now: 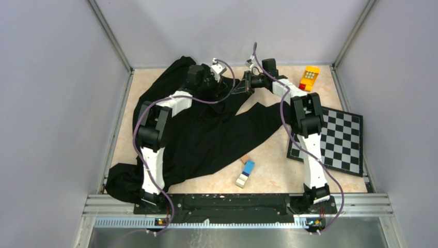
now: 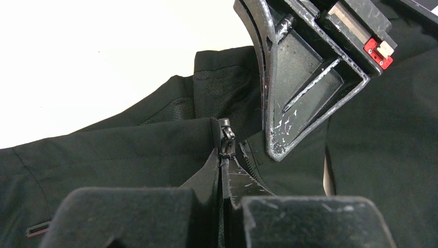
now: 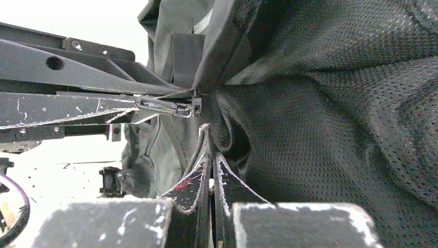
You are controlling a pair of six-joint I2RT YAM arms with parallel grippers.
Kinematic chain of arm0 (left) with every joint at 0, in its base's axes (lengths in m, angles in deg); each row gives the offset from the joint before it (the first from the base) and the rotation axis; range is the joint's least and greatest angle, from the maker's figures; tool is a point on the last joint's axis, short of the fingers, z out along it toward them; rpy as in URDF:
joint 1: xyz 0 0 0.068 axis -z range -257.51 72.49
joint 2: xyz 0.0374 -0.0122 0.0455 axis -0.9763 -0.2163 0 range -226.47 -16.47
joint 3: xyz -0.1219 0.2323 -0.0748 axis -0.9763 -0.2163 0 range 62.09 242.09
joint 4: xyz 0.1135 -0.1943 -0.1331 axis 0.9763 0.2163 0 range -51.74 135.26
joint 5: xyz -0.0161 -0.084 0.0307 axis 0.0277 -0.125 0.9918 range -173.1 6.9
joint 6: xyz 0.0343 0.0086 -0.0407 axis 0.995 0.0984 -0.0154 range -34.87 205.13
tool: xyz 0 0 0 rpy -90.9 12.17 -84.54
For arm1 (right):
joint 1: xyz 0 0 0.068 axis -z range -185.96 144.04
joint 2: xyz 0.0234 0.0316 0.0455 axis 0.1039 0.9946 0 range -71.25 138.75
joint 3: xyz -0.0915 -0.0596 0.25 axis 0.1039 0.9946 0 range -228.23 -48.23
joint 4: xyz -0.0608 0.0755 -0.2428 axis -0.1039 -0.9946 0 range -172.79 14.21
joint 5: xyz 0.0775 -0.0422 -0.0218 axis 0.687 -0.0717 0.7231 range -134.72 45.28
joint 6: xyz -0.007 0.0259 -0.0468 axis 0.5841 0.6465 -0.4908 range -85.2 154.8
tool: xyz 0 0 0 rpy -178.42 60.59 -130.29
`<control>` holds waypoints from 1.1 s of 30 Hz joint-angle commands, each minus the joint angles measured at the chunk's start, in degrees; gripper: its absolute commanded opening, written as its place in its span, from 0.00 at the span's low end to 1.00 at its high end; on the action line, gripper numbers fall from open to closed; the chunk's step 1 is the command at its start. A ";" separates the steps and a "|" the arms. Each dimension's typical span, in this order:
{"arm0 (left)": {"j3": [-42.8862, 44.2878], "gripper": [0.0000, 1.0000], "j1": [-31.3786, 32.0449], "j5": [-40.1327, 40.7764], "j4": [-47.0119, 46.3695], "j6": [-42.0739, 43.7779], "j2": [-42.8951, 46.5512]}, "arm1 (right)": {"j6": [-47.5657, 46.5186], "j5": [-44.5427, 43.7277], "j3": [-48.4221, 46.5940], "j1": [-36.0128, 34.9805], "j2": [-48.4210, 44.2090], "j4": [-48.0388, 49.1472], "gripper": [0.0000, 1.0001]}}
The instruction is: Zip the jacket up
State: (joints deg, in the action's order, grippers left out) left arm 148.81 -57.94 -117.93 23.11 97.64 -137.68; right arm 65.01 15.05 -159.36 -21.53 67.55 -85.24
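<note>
The black jacket (image 1: 206, 134) lies rumpled from the near left to the far middle of the table. My left gripper (image 1: 227, 85) is at its top end, shut on the zipper pull. In the left wrist view, the slider (image 2: 226, 137) sits just beyond my left gripper (image 2: 225, 168), with open zipper teeth below it. My right gripper (image 1: 247, 82) faces it from the right. In the right wrist view my right gripper (image 3: 212, 157) is shut on the jacket's front edge (image 3: 199, 150) just below the slider (image 3: 196, 106), with mesh lining (image 3: 330, 119) to the right.
A black-and-white chequered board (image 1: 330, 139) lies at the right. A yellow toy block (image 1: 310, 77) stands at the far right. A blue and white block (image 1: 246, 173) lies near the front middle. Walls close in the table on three sides.
</note>
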 commanded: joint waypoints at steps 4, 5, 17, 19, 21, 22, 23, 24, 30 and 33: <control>-0.81 0.00 0.30 -0.19 -2.29 2.83 3.96 | 0.44 -0.35 -3.36 -0.42 -1.78 0.85 0.00; -0.72 0.00 0.36 -0.22 -2.32 2.86 3.96 | 0.30 -0.35 -3.33 -0.35 -1.78 0.88 0.00; 0.34 0.00 0.81 0.03 -0.14 3.85 3.43 | 1.27 -0.22 -2.02 -0.37 -2.69 3.43 0.00; 0.30 0.00 0.87 0.17 0.07 3.94 3.43 | 1.35 -0.29 -1.89 -0.41 -2.72 3.68 0.00; 0.42 0.00 0.92 0.11 0.17 3.98 3.43 | 1.47 -0.41 -1.85 -0.40 -2.75 3.75 0.00; 0.52 0.00 0.93 0.12 0.19 4.01 3.43 | 1.57 -0.36 -1.72 -0.38 -2.79 3.94 0.00; 0.64 0.00 0.97 0.19 0.28 4.01 3.36 | 1.66 -0.35 -1.56 -0.42 -2.83 4.23 0.00; 0.79 0.00 1.05 0.30 0.42 3.98 3.28 | 1.83 -0.45 -1.31 -0.39 -2.94 4.49 0.00; 1.24 0.00 1.01 1.55 0.66 3.77 3.02 | 1.61 -0.35 -0.60 -0.36 -3.23 4.23 0.00; 2.11 0.00 1.03 1.57 1.39 3.74 2.65 | 1.51 -0.29 -0.03 -0.39 -3.22 4.38 0.00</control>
State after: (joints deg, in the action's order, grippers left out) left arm 148.57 -57.17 -116.53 24.29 100.70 -137.46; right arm 66.52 14.65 -159.65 -21.56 67.55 -82.64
